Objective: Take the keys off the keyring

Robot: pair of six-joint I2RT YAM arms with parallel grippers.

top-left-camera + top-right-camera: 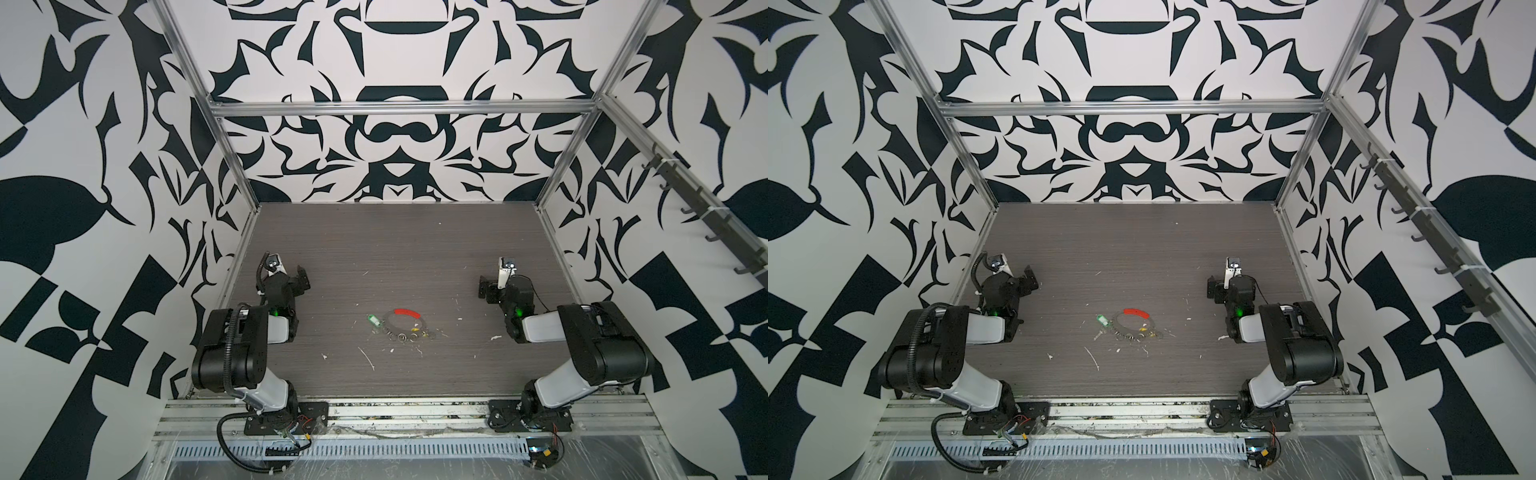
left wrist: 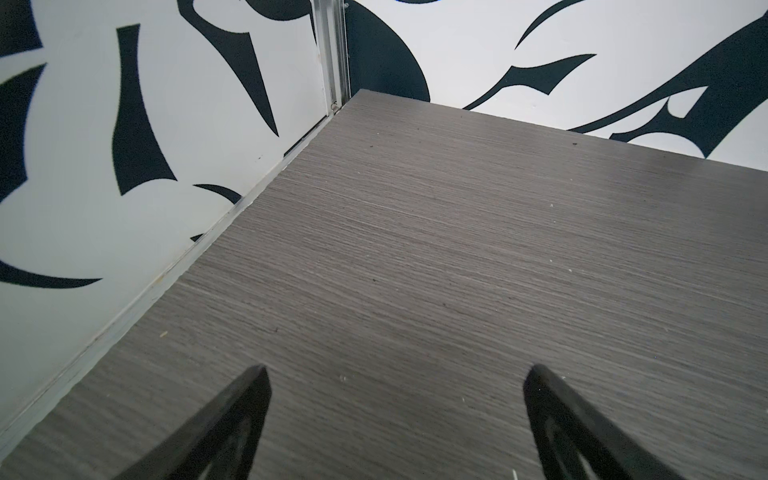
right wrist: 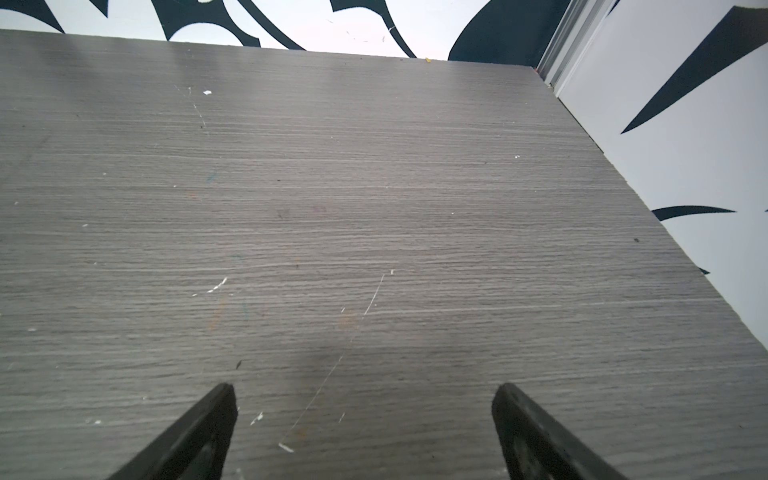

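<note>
My left fingers (image 2: 232,419) and right fingers (image 3: 199,432) were wide, holding nothing. The keyring (image 1: 406,311) lay flat in the middle of the worktop (image 1: 374,249), the green key (image 1: 373,320) at its left. It looked light, thin and slippery; I would pinch its red part.

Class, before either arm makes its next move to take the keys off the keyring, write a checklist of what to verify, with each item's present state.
1. Left pincer open and empty: ok.
2. Right pincer open and empty: ok.
3. Keyring lying on the table between the arms, uncovered: ok.
4. Green key and yellow key visible in both top views: ok.
5. Keyring visible in a wrist view: not ok; both show only bare table.
6. Where the keyring opens: cannot tell; too small.
</note>
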